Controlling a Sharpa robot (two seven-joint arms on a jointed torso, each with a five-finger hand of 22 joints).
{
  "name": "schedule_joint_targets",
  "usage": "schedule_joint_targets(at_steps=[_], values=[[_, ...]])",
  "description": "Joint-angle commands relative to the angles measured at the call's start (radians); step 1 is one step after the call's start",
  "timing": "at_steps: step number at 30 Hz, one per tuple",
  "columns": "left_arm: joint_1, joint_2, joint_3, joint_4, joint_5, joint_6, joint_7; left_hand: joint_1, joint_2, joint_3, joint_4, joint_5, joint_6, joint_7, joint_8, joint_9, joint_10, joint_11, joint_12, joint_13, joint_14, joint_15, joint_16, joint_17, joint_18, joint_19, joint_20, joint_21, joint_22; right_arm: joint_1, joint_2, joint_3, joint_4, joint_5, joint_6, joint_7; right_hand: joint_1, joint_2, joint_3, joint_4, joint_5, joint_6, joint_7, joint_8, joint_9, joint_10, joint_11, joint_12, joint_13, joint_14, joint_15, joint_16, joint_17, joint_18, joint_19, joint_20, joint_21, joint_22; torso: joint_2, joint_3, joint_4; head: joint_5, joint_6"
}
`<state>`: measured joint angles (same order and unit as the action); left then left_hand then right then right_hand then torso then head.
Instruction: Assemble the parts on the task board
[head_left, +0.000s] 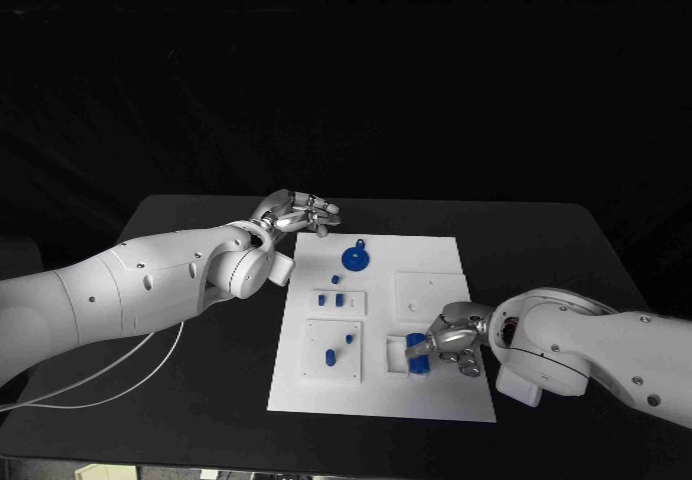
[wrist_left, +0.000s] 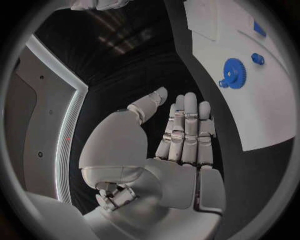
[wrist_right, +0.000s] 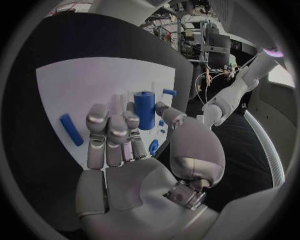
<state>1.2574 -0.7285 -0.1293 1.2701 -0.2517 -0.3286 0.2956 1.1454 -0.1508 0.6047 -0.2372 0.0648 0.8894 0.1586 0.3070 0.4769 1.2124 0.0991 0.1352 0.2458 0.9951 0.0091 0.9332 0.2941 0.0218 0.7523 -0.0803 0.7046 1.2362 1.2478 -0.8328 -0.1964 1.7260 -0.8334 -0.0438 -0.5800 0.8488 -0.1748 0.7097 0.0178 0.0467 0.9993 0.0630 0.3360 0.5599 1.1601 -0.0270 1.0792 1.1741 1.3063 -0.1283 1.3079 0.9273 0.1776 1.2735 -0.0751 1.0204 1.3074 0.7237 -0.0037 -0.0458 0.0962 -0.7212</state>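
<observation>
Blue cylinder (wrist_right: 144, 110) pinched in right hand (head_left: 450, 335) fingers (wrist_right: 107, 131), near brd edge

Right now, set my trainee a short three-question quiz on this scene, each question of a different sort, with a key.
1. True or false: the left hand holds a blue part.
2. Multiple choice: the blue gear lies on the task board at
A. the far end, near the left hand
B. the near end, under the right hand
C. off the board, on the black table
3. Fill in: the right hand is at a blue ____ on its side at the near end of the board.

Key:
1. False; its fingers are extended with nothing in them.
2. A
3. cylinder; the hand grips it.
</observation>
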Motion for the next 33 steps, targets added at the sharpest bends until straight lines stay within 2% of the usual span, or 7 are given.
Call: schedule_joint_targets(at_steps=[1,5,13,25,32,33], values=[[0.001,0.006,0.001,0.004,0.005,0.011,0.009,-0.006,-0.002,-0.004,0.001,-0.003,-0.008,0.000,0.004,0.000,-0.003,0.001,-0.005,0.002,0.003,0.007,-0.006,0.002,0.003,-0.002,-0.003,-0.003,0.001,0.000,0.022,-0.001,-0.019,0.024,0.035,-0.007,-0.012,0.000,0.000,-0.002,0.002,0.023,0.019,-0.007,-0.002,0.007,-0.002,-0.006,-0.001,-0.003,-0.007,-0.003,0.002,0.084,-0.003,0.004,0.005,0.018,0.000,-0.0006,0.0005,-0.001,0.000],[0.001,0.006,0.001,0.006,0.005,0.011,0.007,-0.006,-0.002,-0.005,0.001,-0.003,-0.008,0.000,0.004,0.000,-0.003,0.001,-0.005,0.002,0.003,0.007,-0.006,0.002,0.003,-0.002,-0.002,-0.003,0.001,-0.006,0.041,-0.001,-0.035,0.002,0.028,-0.005,-0.021,-0.005,-0.002,-0.003,0.002,0.023,0.019,-0.008,-0.003,0.007,-0.002,-0.007,-0.001,-0.003,-0.007,-0.004,0.002,0.084,-0.004,0.003,0.006,0.017,0.002,0.0003,0.0028,0.000,0.000],[0.001,0.005,0.001,0.008,0.005,0.012,0.007,-0.007,-0.003,-0.005,0.002,-0.003,-0.008,0.000,0.004,0.000,-0.003,0.001,-0.005,0.002,0.003,0.007,-0.007,0.003,0.002,-0.002,-0.002,-0.004,0.002,-0.016,0.072,-0.005,-0.060,-0.046,0.027,-0.005,-0.032,-0.014,-0.002,-0.003,0.002,0.024,0.020,-0.011,-0.005,0.007,-0.002,-0.009,-0.001,-0.003,-0.007,-0.005,0.002,0.084,-0.004,0.003,0.006,0.017,0.001,0.0007,0.0010,0.006,-0.003],[0.001,0.005,0.001,0.009,0.005,0.012,0.007,-0.008,-0.003,-0.005,0.003,-0.003,-0.008,0.000,0.004,0.000,-0.003,0.001,-0.005,0.002,0.003,0.007,-0.007,0.003,0.002,-0.002,-0.002,-0.004,0.002,-0.019,0.081,-0.008,-0.070,-0.089,0.026,-0.009,-0.051,-0.032,-0.011,0.000,0.002,0.023,0.021,-0.015,-0.007,0.006,-0.001,-0.011,0.000,-0.003,-0.006,-0.007,0.002,0.084,-0.004,0.002,0.006,0.015,0.000,0.0013,-0.0002,0.009,-0.006],[0.001,0.005,0.001,0.009,0.005,0.012,0.006,-0.008,-0.003,-0.005,0.003,-0.003,-0.008,0.000,0.004,0.000,-0.003,0.001,-0.005,0.002,0.003,0.007,-0.007,0.003,0.002,-0.002,-0.002,-0.004,0.002,-0.020,0.081,-0.008,-0.072,-0.091,0.021,-0.006,-0.053,-0.033,-0.013,0.000,0.002,0.023,0.021,-0.015,-0.007,0.005,-0.001,-0.012,0.000,-0.003,-0.006,-0.007,0.002,0.084,-0.004,0.002,0.006,0.015,0.000,0.0011,-0.0003,0.010,-0.006],[0.001,0.005,0.001,0.009,0.005,0.012,0.006,-0.008,-0.003,-0.005,0.003,-0.003,-0.008,0.000,0.004,0.000,-0.003,0.001,-0.005,0.002,0.003,0.007,-0.007,0.003,0.002,-0.002,-0.002,-0.004,0.002,-0.020,0.081,-0.008,-0.072,-0.091,0.021,-0.005,-0.068,-0.055,-0.028,0.003,0.003,0.022,0.022,-0.017,-0.008,0.004,0.000,-0.012,0.000,-0.004,-0.005,-0.008,0.002,0.083,-0.005,0.003,0.006,0.015,0.000,0.0011,-0.0003,0.010,-0.006]])
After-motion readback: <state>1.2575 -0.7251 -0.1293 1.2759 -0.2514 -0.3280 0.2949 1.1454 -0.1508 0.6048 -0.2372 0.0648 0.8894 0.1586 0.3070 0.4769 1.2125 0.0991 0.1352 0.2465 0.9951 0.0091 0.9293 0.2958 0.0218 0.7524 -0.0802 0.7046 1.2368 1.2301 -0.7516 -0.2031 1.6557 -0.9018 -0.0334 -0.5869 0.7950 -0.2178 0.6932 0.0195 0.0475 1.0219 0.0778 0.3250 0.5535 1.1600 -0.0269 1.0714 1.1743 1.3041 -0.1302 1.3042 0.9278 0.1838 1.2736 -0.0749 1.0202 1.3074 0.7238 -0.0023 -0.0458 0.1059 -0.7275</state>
